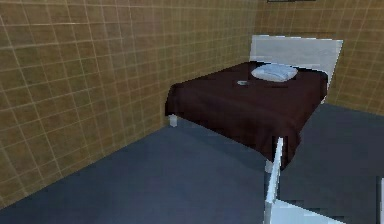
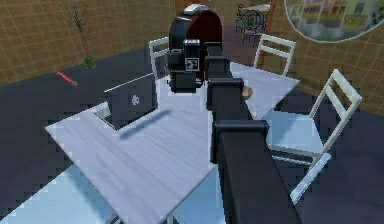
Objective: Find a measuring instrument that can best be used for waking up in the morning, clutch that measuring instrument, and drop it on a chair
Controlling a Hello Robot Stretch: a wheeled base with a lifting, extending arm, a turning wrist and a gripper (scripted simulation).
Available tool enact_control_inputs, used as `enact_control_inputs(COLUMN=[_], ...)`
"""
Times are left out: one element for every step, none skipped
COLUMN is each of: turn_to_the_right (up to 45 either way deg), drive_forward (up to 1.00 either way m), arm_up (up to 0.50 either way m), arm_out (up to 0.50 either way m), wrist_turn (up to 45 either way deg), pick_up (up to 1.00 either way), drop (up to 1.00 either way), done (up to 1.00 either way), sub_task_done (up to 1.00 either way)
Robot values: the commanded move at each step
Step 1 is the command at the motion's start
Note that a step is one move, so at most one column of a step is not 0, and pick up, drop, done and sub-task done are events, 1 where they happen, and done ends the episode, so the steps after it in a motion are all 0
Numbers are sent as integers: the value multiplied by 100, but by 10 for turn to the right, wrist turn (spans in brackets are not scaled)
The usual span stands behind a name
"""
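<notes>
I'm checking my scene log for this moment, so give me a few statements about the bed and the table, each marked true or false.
1. The bed has a dark maroon cover. True.
2. Two pillows lie on the bed. False: a single white pillow lies near the headboard.
3. A laptop sits on the white table. True.
4. The seats around the table are black. False: they are white, like the chair at the arm side view's right.
</notes>
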Motion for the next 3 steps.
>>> enact_control_inputs(turn_to_the_right=[0, 0, 0], drive_forward=[0, 0, 0], arm_up=[0, 0, 0], arm_out=[0, 0, 0], wrist_turn=[-450, -450, -420], pick_up=[0, 0, 0], drop=[0, 0, 0], done=[0, 0, 0], sub_task_done=[0, 0, 0])
